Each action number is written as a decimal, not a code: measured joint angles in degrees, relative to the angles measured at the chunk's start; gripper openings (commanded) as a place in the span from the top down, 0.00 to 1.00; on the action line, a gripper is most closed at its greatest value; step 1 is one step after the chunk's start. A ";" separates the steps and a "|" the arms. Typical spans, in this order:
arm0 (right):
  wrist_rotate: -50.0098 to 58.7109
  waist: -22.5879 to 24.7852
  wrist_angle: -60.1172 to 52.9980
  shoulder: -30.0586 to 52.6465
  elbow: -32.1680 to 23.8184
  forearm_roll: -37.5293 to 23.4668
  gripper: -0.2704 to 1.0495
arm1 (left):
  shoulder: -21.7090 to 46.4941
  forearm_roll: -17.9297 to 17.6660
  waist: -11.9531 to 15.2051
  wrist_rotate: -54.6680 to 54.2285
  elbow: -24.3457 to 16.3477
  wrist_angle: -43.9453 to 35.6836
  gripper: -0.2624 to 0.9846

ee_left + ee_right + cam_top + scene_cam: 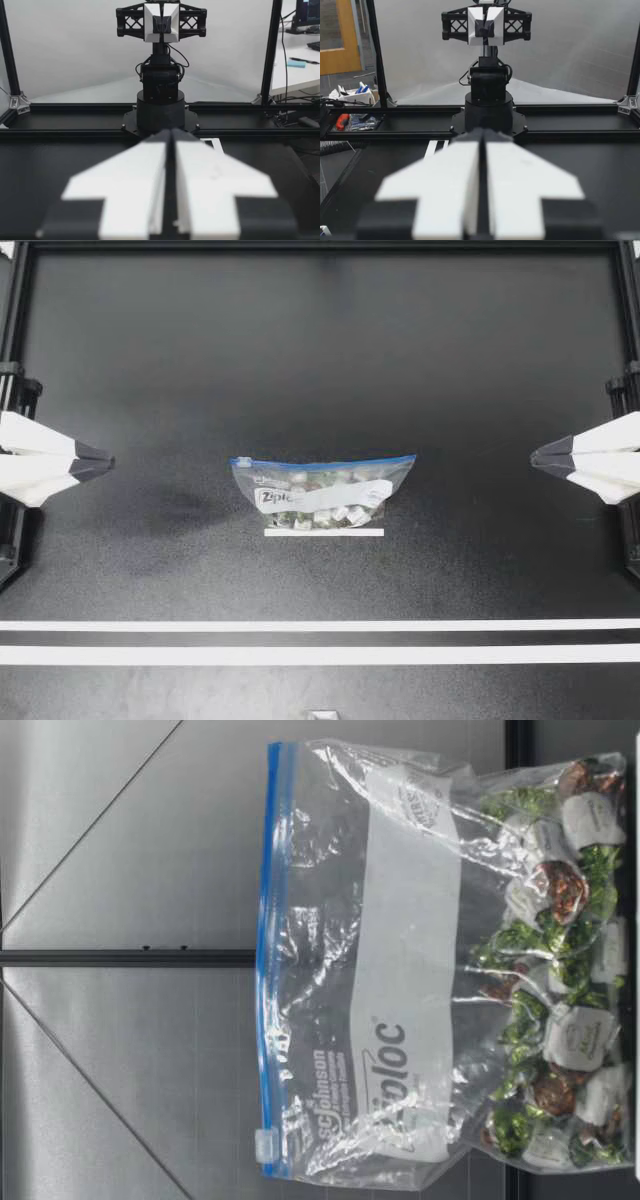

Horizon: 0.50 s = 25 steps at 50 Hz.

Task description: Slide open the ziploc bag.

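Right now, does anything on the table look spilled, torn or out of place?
Nothing stands out. The bag sits mid-table, untorn, sweets all inside, slider at one end. My left gripper and right gripper rest shut at the sides.

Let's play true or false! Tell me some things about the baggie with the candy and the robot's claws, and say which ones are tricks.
1. The bag has wrapped sweets inside. True.
2. My left gripper is holding the bag. False: it is off to the side, well apart from the bag, shut on nothing.
3. The zip strip along the bag's top is blue. True.
4. The slider sits at the end of the strip nearer my right arm. False: it sits at the end nearer my left arm.
5. My right gripper is shut and touches nothing. True.
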 measured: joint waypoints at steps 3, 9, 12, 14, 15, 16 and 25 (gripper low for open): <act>0.09 0.00 0.00 0.00 0.18 0.00 0.92 | 0.35 -0.26 0.00 -0.18 0.09 0.09 0.94; 0.00 0.00 0.00 0.00 0.79 0.00 0.92 | 2.02 -1.05 0.09 -0.53 0.35 0.09 0.94; 0.00 0.00 -0.18 0.09 1.05 0.00 0.92 | 2.55 -1.14 0.09 -0.35 0.35 0.09 0.94; 0.00 0.00 -0.44 0.00 1.05 0.00 0.92 | 3.16 -1.14 0.09 0.09 0.70 -0.09 0.94; 0.00 -0.09 -0.70 0.09 1.05 0.00 0.92 | 3.52 -1.05 0.09 0.18 0.97 -0.18 0.94; 0.00 -0.09 -1.14 0.18 1.05 0.00 0.92 | 3.96 -1.14 0.18 0.35 1.41 -0.35 0.94; 0.09 -3.43 -8.26 3.16 0.79 -0.09 0.92 | 12.22 -1.93 4.92 0.35 5.98 -4.92 0.94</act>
